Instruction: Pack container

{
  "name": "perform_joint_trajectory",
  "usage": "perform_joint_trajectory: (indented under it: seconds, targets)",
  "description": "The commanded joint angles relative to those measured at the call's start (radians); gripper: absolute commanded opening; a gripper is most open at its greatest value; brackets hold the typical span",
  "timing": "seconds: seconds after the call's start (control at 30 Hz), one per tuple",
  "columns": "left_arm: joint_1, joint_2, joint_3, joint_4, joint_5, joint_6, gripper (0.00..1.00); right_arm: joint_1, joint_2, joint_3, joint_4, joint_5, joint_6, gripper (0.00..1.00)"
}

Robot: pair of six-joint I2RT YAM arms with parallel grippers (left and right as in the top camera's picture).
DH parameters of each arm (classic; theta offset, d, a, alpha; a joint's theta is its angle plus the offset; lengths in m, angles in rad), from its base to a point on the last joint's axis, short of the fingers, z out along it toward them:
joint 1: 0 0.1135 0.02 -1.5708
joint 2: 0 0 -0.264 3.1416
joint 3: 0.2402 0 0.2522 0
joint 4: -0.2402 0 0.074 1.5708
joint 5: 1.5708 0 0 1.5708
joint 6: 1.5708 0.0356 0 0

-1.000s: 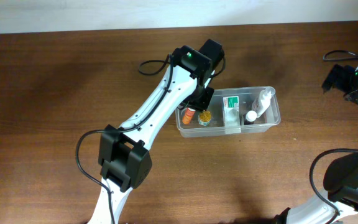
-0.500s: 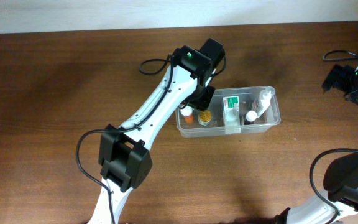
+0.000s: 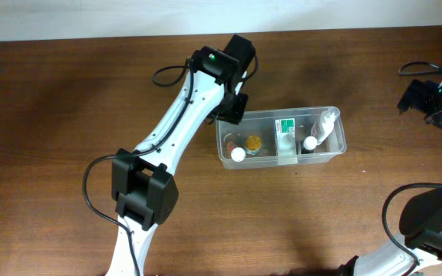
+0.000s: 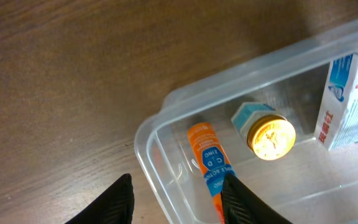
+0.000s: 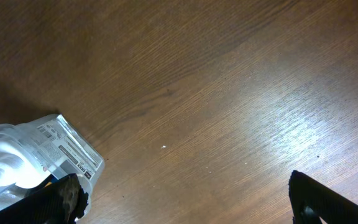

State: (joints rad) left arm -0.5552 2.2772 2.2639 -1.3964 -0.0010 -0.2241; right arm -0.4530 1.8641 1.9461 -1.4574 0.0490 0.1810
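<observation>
**Left claw open at tub's 9 o'clock end, load looks in**

- Table (image 3: pixel 67 115): brown wood
- Container (image 3: pixel 342 142): clear tub, right of table centre in overhead, long axis running 9–3 o'clock
- Left gripper (image 4: pixel 178 186): jaws apart, holding nothing. It hangs over the tub's 9 o'clock end, one finger outside the wall and one over the inside
- In overhead the tub sits at about 4 o'clock from the left gripper, just beside it
- Right gripper (image 5: pixel 182 186): jaws wide apart, empty, parked at the table's 3 o'clock edge. The tub is well apart from it, roughly at its 9 o'clock
- Left arm is clearly the nearer one for any further tub work
- Box (image 3: pixel 285 134): white and green, mid-tub
- Bottles (image 3: pixel 324 125): white, at the 3 o'clock end
- Tube (image 4: pixel 207 158): orange, propped on a slant, cap end up, at the 9 o'clock end
- Jar (image 4: pixel 269 137): gold lid, between tube and box
- Judgement: packing looks close to done. Any approach should come in along the long axis so the fingers clear the rim
</observation>
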Motion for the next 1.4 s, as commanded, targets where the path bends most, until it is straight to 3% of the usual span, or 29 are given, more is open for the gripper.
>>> perform_joint_trajectory:
  seconds: [0.0, 0.1, 0.17, 0.2, 0.23, 0.27, 0.5, 0.77, 0.97, 1.37]
  targets:
    - [0.009, 0.005, 0.015, 0.013, -0.007, 0.01, 0.46, -0.006, -0.005, 0.001, 0.0, 0.012, 0.004, 0.98]
    - [0.018, 0.005, 0.03, 0.012, -0.016, 0.01, 0.46, -0.006, -0.005, 0.001, 0.0, 0.012, 0.004, 0.98]
    - [0.033, 0.004, 0.066, -0.005, -0.042, 0.01, 0.53, -0.006, -0.005, 0.001, 0.0, 0.012, 0.004, 0.98]
    - [0.041, 0.004, 0.089, -0.019, -0.056, 0.01, 0.6, -0.006, -0.005, 0.001, 0.0, 0.012, 0.004, 0.98]
    - [0.052, 0.004, 0.121, -0.04, -0.079, 0.01, 0.85, -0.006, -0.005, 0.001, 0.0, 0.012, 0.004, 0.98]
    - [0.062, 0.004, 0.149, -0.061, -0.1, 0.01, 0.99, -0.006, -0.005, 0.001, 0.0, 0.012, 0.004, 0.98]
    - [0.192, 0.001, 0.441, -0.292, -0.132, -0.045, 0.99, -0.006, -0.005, 0.001, 0.0, 0.012, 0.004, 0.98]
    - [0.266, -0.171, 0.444, -0.291, -0.055, -0.037, 0.99, -0.006, -0.005, 0.001, 0.0, 0.012, 0.004, 0.98]
    - [0.252, -0.426, 0.276, -0.291, -0.055, -0.037, 0.99, -0.006, -0.005, 0.001, 0.0, 0.012, 0.004, 0.98]
    - [0.251, -0.713, -0.046, -0.291, -0.055, -0.078, 0.99, -0.006, -0.005, 0.001, 0.0, 0.012, 0.004, 0.99]
